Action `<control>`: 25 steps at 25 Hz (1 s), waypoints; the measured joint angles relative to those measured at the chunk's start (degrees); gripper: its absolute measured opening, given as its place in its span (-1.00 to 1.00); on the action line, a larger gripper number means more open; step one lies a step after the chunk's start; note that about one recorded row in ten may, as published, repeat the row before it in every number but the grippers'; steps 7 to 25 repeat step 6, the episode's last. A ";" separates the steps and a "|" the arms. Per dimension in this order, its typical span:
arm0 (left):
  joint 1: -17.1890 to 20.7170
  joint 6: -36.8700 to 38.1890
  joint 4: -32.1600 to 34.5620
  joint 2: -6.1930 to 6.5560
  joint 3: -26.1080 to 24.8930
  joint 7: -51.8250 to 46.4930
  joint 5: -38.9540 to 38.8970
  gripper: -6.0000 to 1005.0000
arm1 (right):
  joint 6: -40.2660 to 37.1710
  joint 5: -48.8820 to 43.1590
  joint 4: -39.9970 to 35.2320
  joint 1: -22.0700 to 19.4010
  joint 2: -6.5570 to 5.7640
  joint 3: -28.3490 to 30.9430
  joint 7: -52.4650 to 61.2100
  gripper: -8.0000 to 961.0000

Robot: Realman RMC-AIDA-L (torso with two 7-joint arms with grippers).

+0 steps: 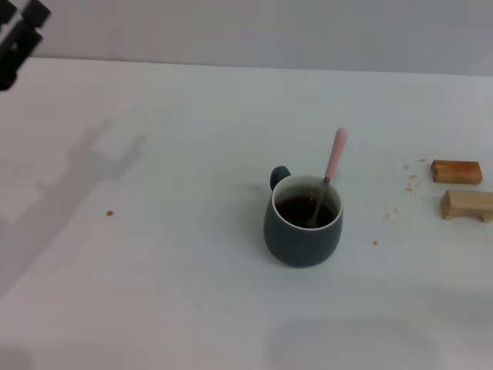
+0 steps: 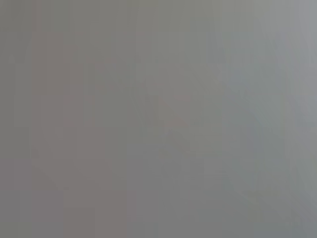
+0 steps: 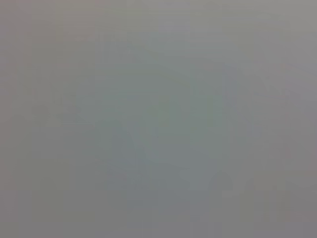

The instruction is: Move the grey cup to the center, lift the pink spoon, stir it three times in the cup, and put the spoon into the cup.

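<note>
The grey cup (image 1: 303, 223) stands upright near the middle of the white table, its small handle turned to the far left side and dark brown liquid inside. The pink spoon (image 1: 334, 156) rests in the cup, metal bowl down in the liquid, pink handle leaning out over the far right rim. No gripper touches either of them. A black part of my left arm (image 1: 19, 38) shows at the top left corner, high and far from the cup. My right gripper is out of view. Both wrist views show only a plain grey surface.
Two wooden blocks lie at the right edge, a darker one (image 1: 456, 171) behind a lighter one (image 1: 467, 204). Small brown specks dot the table near them (image 1: 410, 183) and one lies at the left (image 1: 109, 213). The arm's shadow falls on the left.
</note>
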 joint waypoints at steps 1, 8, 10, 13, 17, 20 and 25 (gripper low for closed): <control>0.01 -0.10 0.04 -0.13 0.00 0.08 -1.24 0.65 | -1.24 2.04 2.50 0.74 0.01 0.03 -2.83 -0.19; -0.37 -1.81 0.02 -1.25 0.00 1.96 -6.39 0.65 | -5.64 10.86 12.21 4.69 0.04 0.05 -14.30 -0.20; -0.37 -1.81 0.02 -1.25 0.00 1.96 -6.39 0.65 | -5.64 10.86 12.21 4.69 0.04 0.05 -14.30 -0.20; -0.37 -1.81 0.02 -1.25 0.00 1.96 -6.39 0.65 | -5.64 10.86 12.21 4.69 0.04 0.05 -14.30 -0.20; -0.37 -1.81 0.02 -1.25 0.00 1.96 -6.39 0.65 | -5.64 10.86 12.21 4.69 0.04 0.05 -14.30 -0.20; -0.37 -1.81 0.02 -1.25 0.00 1.96 -6.39 0.65 | -5.64 10.86 12.21 4.69 0.04 0.05 -14.30 -0.20; -0.37 -1.81 0.02 -1.25 0.00 1.96 -6.39 0.65 | -5.64 10.86 12.21 4.69 0.04 0.05 -14.30 -0.20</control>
